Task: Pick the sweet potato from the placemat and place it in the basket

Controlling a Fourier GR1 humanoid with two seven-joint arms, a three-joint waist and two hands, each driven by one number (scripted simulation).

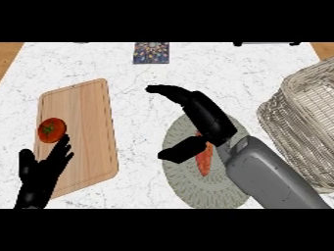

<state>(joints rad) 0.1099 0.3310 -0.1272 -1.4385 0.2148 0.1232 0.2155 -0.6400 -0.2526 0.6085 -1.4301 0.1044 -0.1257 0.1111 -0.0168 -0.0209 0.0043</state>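
An orange sweet potato (205, 159) lies on the round grey woven placemat (191, 188), mostly hidden under my right hand (204, 115). That hand hovers over the mat's far part, fingers stretched toward the upper left and thumb pointing down-left beside the potato; it is open and holds nothing. The pale wicker basket (315, 117) stands to the right, at the counter's edge. At the lower left my left hand (40, 174) rests open, fingers up, over the near end of the cutting board.
A wooden cutting board (83, 132) lies at the left with a red tomato (51, 130) on it. A small patterned blue card (151, 52) sits at the far edge. White marble counter shows between the board and the placemat.
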